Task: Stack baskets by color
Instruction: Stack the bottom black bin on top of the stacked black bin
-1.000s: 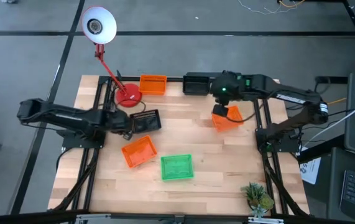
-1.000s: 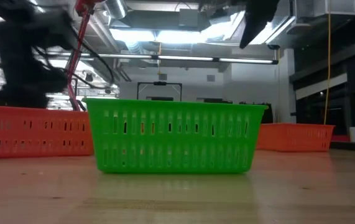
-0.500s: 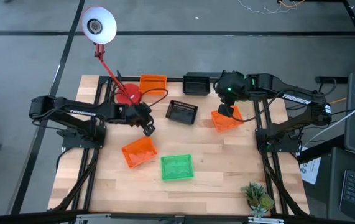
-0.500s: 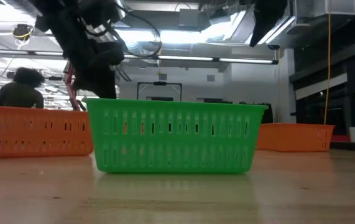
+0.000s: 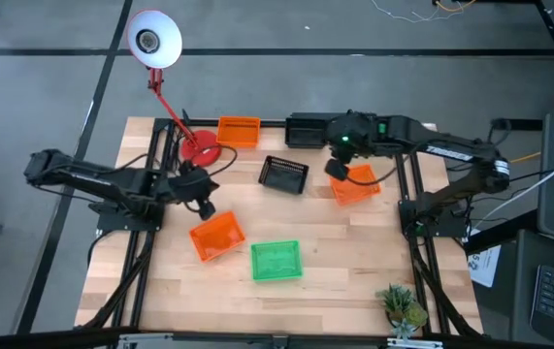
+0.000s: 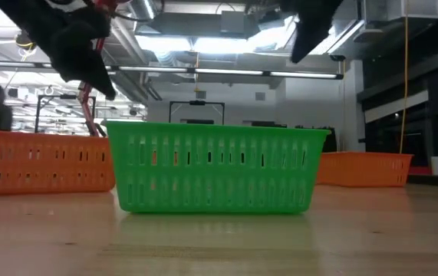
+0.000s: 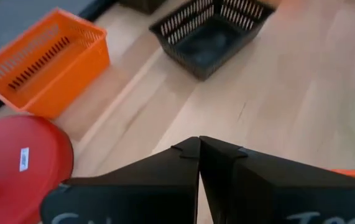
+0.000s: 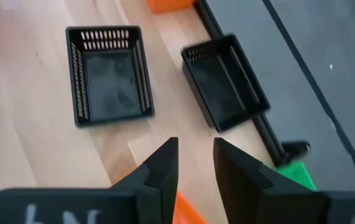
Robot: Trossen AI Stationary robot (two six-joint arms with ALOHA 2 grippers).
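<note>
Black basket (image 5: 283, 174) | right of left gripper (image 5: 203, 206), apart

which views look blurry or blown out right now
Low view: the green basket is sharp, the dark arm at upper left is smeared, and the ceiling lights glare white. Left wrist view: the black basket and table look soft. High view: the lamp head is bright white.
</note>
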